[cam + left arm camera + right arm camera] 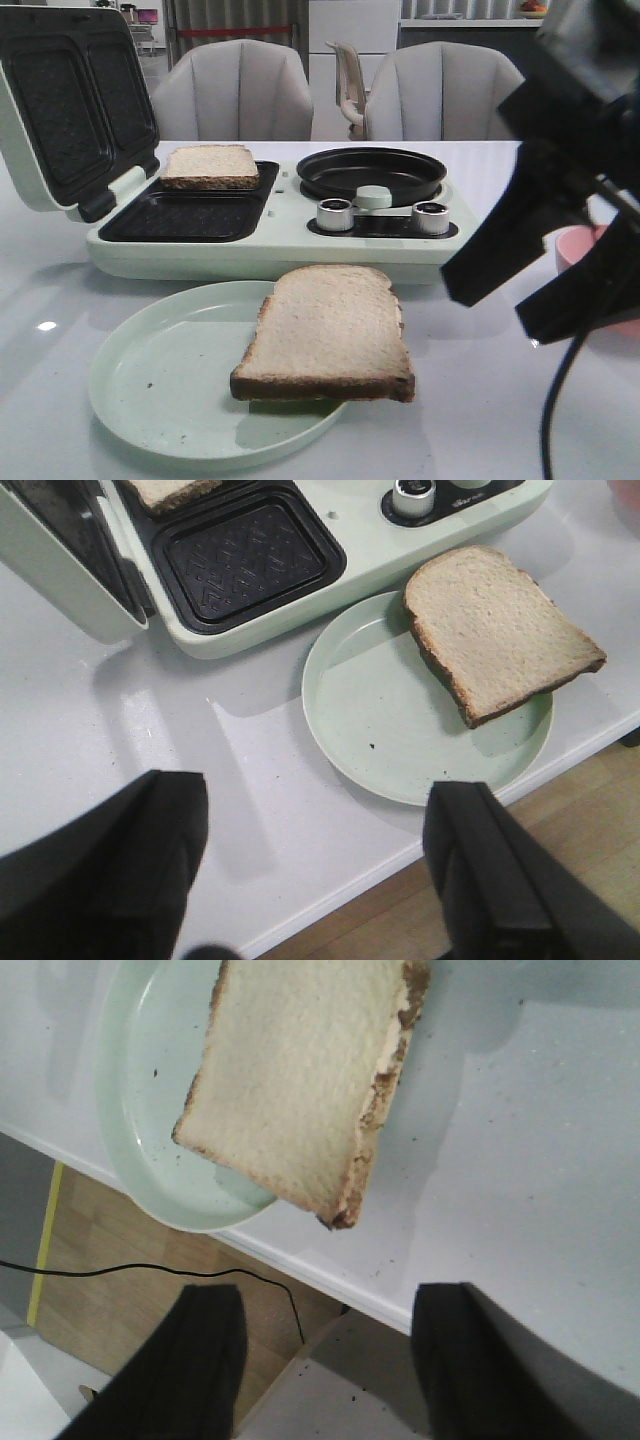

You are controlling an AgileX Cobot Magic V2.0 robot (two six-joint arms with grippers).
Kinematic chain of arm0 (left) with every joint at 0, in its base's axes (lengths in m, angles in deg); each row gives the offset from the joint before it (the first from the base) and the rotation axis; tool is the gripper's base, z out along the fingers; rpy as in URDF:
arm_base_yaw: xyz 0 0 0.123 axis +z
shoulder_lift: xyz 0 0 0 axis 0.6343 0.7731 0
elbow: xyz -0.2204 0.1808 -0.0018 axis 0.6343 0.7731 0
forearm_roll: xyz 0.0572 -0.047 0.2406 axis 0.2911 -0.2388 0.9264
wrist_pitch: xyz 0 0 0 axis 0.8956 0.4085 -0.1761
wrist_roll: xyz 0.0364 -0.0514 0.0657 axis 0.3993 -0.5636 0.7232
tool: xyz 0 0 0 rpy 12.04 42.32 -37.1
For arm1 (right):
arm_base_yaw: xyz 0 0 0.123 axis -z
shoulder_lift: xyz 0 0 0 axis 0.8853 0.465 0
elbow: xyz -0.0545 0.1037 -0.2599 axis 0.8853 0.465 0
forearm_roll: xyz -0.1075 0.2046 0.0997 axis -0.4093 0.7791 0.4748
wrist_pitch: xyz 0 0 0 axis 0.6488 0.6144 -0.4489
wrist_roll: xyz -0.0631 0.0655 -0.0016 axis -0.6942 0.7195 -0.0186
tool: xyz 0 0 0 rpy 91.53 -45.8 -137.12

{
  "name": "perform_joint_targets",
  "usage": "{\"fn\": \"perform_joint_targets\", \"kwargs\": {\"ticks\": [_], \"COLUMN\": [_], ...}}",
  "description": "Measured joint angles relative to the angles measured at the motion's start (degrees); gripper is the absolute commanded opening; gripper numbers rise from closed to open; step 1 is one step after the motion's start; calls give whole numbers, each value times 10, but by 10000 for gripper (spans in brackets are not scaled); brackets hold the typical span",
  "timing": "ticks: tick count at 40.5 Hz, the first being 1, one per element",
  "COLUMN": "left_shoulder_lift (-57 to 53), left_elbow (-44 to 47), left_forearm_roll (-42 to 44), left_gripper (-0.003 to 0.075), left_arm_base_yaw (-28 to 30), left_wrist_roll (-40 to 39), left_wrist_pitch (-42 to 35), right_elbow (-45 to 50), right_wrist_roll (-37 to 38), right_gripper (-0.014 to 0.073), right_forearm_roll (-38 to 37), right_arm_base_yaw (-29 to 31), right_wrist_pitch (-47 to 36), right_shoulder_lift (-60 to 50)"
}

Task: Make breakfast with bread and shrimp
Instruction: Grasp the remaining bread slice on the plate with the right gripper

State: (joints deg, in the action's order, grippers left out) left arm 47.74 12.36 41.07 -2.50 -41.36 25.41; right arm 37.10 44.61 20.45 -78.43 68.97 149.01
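Right arm nearer the plated bread

My right gripper (325,1360) hangs open, empty, right of the slice (327,333) at centre frame; left gripper (310,870) open too

Plate (150,400) shared by all views

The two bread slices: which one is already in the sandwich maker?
The smaller-looking far slice, lying in the rear black tray of the green sandwich maker. The other slice rests on the pale green plate, overhanging its rim.
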Motion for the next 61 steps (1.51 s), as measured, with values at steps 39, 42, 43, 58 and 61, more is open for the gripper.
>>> {"fn": "perform_joint_targets", "kwargs": {"ticks": [39,42,43,58,61], "left_shoulder_lift": [0,0,0,0,0], "left_elbow": [1,2,2,2,2], "left_forearm_roll": [0,0,0,0,0], "left_gripper": [509,510,509,510,510], "left_arm_base_yaw": [0,0,0,0,0], "left_wrist_roll": [0,0,0,0,0], "left_wrist_pitch": [0,0,0,0,0], "right_elbow": [-146,-146,-146,-146,-146], "right_wrist_roll": [-13,-16,-20,-35,-36], "right_gripper": [131,99,92,62,62], "right_forearm_roll": [82,82,82,65,65], "right_arm_base_yaw": [-41,-41,-41,-41,-41], "right_wrist_pitch": [-43,-40,-39,-2,3], "right_shoulder_lift": [260,260,260,162,133]}}
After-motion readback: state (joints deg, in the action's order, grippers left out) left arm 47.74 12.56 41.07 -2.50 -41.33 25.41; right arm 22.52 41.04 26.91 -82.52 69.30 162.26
